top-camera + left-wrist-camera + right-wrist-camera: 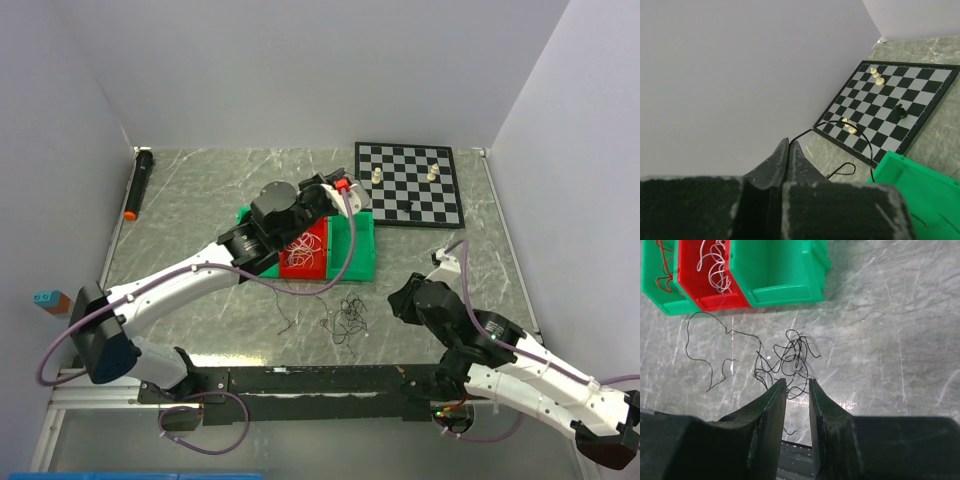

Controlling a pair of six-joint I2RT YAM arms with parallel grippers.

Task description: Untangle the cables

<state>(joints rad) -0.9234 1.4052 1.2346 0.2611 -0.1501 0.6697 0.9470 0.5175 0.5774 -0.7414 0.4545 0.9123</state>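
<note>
We saw the left hand pressed together above the bins, clamped on one thin black cable. That cable arced out from its tips, in front of the chessboard.

The right hand hung low over the bench with its fingers a little apart and nothing between them. Just beyond its tips lay a tangle of black cables on the bench, near the bins. One loose black strand trailed off to the tangle's side.

White cables lay curled in the red bin. Red-brown cables lay in the green bin touching it on one side. A second green bin touched the red one on the other side.

A few pieces stood on the chessboard, well apart from the tangle.
</note>
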